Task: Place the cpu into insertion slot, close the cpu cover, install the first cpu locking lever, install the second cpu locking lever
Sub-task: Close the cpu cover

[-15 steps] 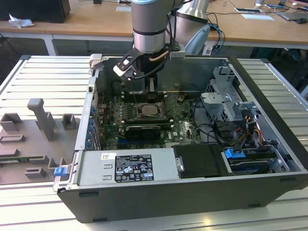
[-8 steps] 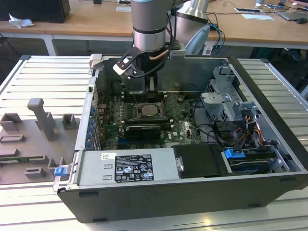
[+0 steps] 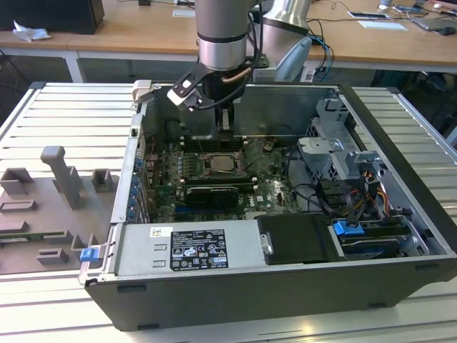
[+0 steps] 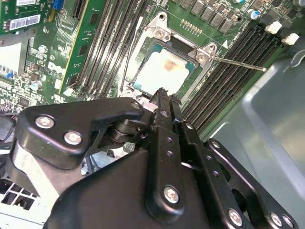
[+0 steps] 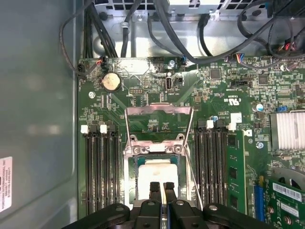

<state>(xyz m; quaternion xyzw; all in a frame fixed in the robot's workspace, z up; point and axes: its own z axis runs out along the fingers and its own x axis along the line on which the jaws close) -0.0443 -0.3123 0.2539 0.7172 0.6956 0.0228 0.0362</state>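
The cpu [image 5: 157, 171], a pale square chip, lies flat in the insertion slot [image 5: 130, 164] on the green board; the second wrist view shows its cpu [image 4: 164, 70] face with a brownish stain. The cpu cover [image 5: 158, 110], a thin silvery frame, is swung open away from the socket. A thin locking lever [image 4: 238, 63] sticks out free beside the socket. My gripper [image 5: 162, 187] hangs just above the chip's near edge, its black fingers [image 4: 162, 102] nearly shut. In the exterior view the gripper [image 3: 221, 128] is inside the case, over the slot [image 3: 223, 164].
Black memory slots [image 5: 100, 167] flank the socket on both sides. The grey case wall [image 5: 38, 109] stands close by. Cables [image 5: 143, 19] run past the board's far edge. A black card [image 3: 211, 194] and the power supply [image 3: 189, 250] sit nearer the case front.
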